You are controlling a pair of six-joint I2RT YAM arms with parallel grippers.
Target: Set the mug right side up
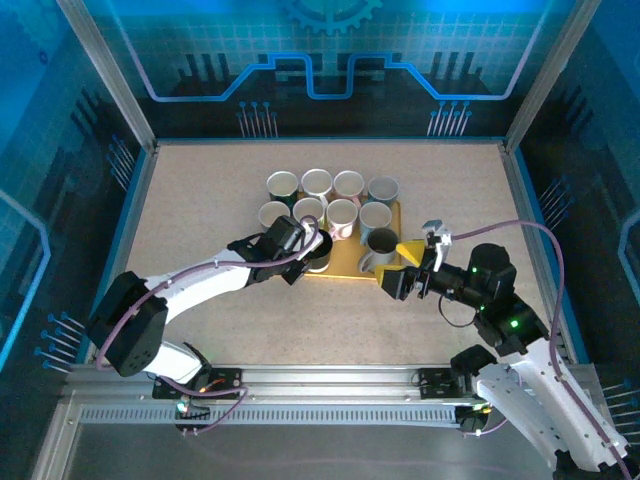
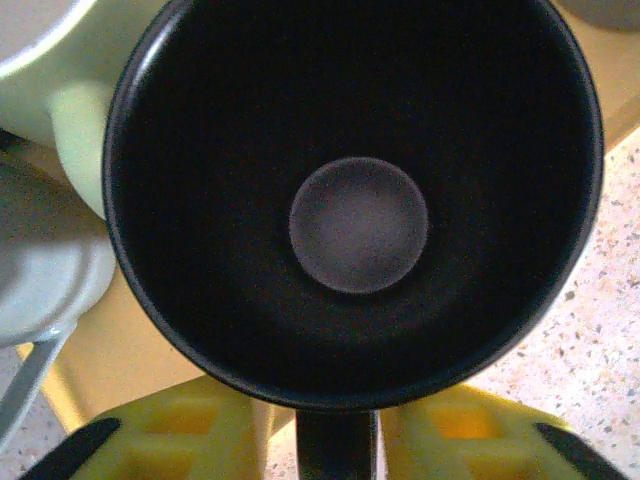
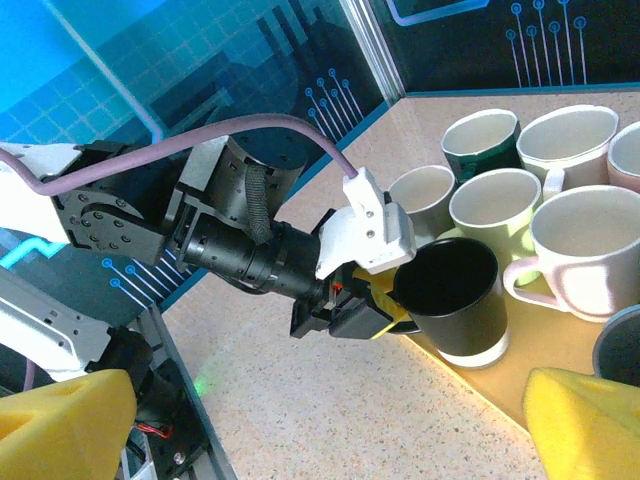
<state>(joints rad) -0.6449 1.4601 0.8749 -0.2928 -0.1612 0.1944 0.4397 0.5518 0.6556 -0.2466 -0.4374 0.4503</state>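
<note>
As left arm (image 1: 200, 280) reaches forward, fingers (image 2: 170, 440) straddle mug (image 2: 350, 130) handle (image 2: 336, 448).

The left arm (image 1: 200, 282) stretches toward centre with jaws slightly parted, the right arm (image 1: 478, 278) likewise, jaws wide.

The mug (image 1: 318, 250) stands on the tray's (image 1: 346, 264) near-left corner, apparently beside other mugs (image 1: 342, 215).

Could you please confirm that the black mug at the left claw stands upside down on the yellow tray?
Not quite: the black mug at the left claw stands right side up, mouth open upward, on the yellow tray; the right wrist view shows it.
</note>
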